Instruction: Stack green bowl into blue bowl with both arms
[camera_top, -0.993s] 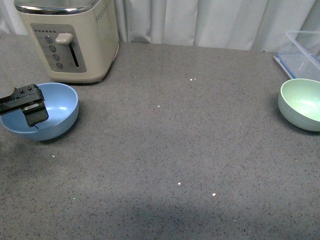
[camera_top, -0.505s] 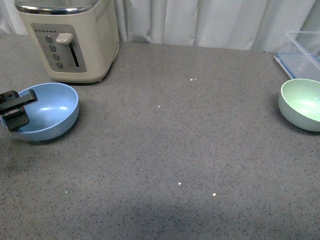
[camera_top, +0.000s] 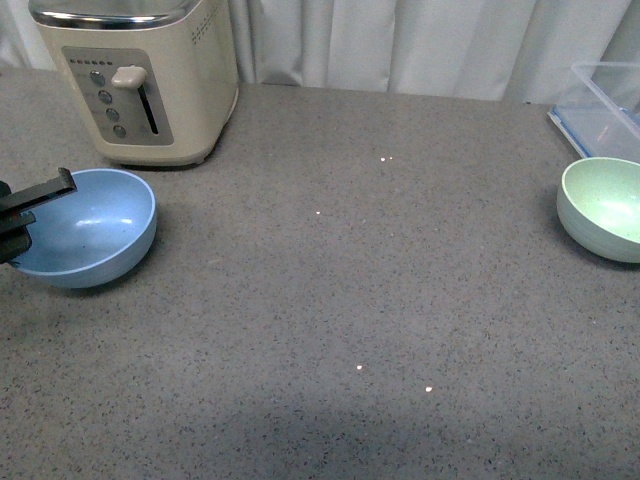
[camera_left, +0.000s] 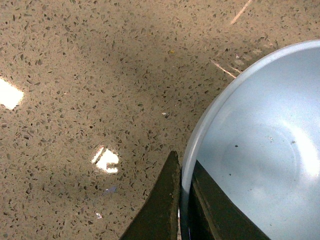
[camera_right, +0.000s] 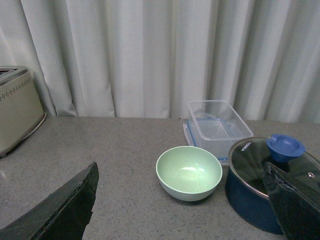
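Note:
The blue bowl (camera_top: 88, 227) sits on the grey counter at the far left, in front of the toaster. My left gripper (camera_top: 14, 218) is shut on its left rim at the picture's edge. In the left wrist view the two dark fingers (camera_left: 160, 210) pinch the blue bowl (camera_left: 260, 160) by its rim, one inside and one outside. The green bowl (camera_top: 606, 208) sits at the far right edge. In the right wrist view my right gripper (camera_right: 185, 200) is open and empty, well back from the green bowl (camera_right: 189, 172), which shows between its fingers.
A cream toaster (camera_top: 140, 75) stands at the back left, close behind the blue bowl. A clear plastic box (camera_top: 610, 105) stands behind the green bowl. A dark blue pot with a glass lid (camera_right: 265, 180) stands right beside the green bowl. White curtains hang behind the counter.
My left gripper has moved left from over the blue bowl's inside to its left rim and shut on it. The bowl has shifted slightly. The green bowl has not moved.

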